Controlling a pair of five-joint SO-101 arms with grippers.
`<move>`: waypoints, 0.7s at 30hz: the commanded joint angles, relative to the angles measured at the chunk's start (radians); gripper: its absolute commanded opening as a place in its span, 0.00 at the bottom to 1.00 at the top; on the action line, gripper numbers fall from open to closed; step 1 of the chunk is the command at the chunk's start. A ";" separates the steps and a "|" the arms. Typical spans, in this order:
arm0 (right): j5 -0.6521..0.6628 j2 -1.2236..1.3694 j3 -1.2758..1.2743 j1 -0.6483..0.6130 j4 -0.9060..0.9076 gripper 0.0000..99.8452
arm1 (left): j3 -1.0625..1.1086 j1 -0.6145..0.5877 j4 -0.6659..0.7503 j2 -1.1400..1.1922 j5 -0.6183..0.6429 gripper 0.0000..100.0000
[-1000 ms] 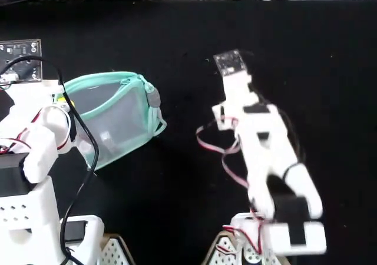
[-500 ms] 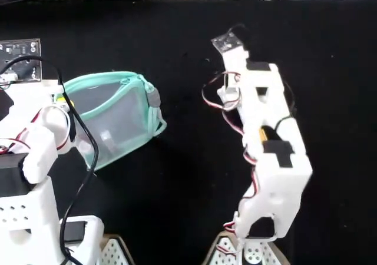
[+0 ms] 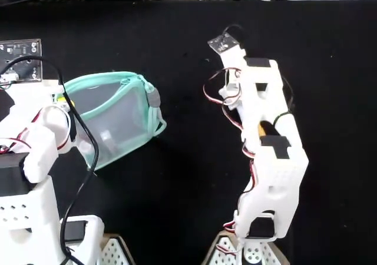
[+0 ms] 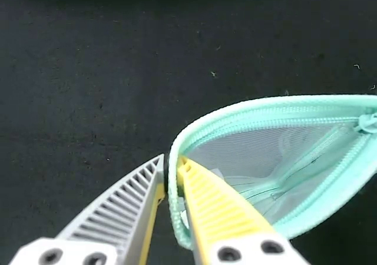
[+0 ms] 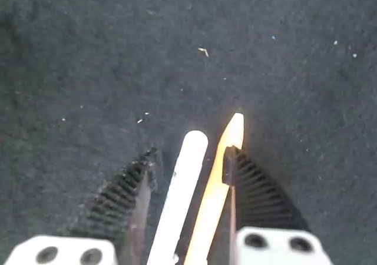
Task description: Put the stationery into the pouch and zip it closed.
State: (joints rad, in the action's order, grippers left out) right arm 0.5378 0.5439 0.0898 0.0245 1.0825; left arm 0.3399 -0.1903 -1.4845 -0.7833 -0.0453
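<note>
Noted: left tool point(image 4: 172, 159) clamped pouch point(image 4: 265, 153) rim, evidently holding mouth open | right tool point(image 5: 191, 152) open around stationery point(image 5: 182, 182), apparently for insertion; zip point(image 4: 283, 111) undone

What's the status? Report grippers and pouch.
Left gripper shut on rim of pouch, mouth open. Right gripper open around two pens, well apart from pouch. Pens not yet in.
</note>
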 commanded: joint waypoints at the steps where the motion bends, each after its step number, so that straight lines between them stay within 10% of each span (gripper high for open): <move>1: 0.011 0.010 0.013 0.008 0.005 0.19 | 0.139 0.004 -0.009 0.034 0.002 0.03; 21: 0.017 -0.061 -0.064 -0.037 0.012 0.19 | 0.139 0.004 -0.009 0.034 0.002 0.03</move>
State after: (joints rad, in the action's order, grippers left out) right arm 0.5470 0.4810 0.0176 -0.0138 1.0932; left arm 0.3399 -0.1903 -1.4845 -0.7833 -0.0453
